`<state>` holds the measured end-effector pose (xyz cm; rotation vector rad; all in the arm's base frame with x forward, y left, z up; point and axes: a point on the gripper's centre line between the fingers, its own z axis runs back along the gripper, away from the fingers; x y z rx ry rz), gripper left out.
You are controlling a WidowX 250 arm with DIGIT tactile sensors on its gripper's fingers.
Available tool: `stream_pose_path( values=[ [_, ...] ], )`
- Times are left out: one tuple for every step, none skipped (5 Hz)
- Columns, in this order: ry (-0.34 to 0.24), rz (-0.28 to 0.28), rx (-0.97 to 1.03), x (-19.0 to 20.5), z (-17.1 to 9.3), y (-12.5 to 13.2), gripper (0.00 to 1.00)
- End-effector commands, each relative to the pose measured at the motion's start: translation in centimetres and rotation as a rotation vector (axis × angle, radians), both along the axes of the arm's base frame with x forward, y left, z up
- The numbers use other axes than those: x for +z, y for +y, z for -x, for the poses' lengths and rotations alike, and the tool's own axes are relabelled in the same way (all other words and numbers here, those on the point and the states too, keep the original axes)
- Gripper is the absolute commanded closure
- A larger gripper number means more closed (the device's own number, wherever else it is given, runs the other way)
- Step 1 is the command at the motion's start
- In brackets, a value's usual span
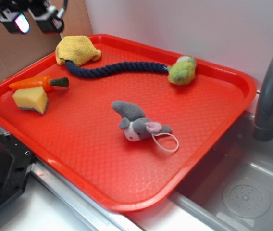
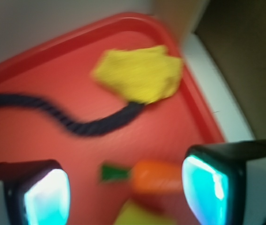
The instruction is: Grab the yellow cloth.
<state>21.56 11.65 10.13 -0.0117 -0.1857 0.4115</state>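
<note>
The yellow cloth (image 1: 77, 49) lay crumpled in the far left corner of the red tray (image 1: 213, 130), its longer side running roughly along the tray's back rim, with one end of the navy rope (image 1: 117, 69) tucked under its near edge. The rope curved across the tray to a yellow-green fuzzy ball (image 1: 182, 70). An orange toy carrot (image 1: 38, 83) and a pale yellow sponge block (image 1: 31, 99) sat near the left rim, and a grey plush mouse (image 1: 137, 124) lay around the tray's middle. The tray rested over a metal sink (image 1: 244, 190), with a grey faucet (image 1: 271, 86) at the right, a white wall behind and brown board at the left. The gripper (image 1: 30, 20) hung in the air above the tray's far left corner, apart from the cloth; in the blurred wrist view its fingers (image 2: 46, 197) stood well apart, framing the carrot (image 2: 156, 176) with the cloth (image 2: 140, 74) beyond.
</note>
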Motion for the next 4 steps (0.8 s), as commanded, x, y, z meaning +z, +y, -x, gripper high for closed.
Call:
stream_pose_path(
  values=[
    [0.036,-0.089,-0.247,-2.3,-5.4,3.0,0.0],
    [0.007,-0.175,-0.33,-3.2,-6.3,3.1,0.0],
    [-0.035,-0.233,-0.333,-4.5,-7.0,3.3,0.0],
    [-0.089,-0.133,-0.401,-5.6,-7.6,3.2,0.0]
  ],
)
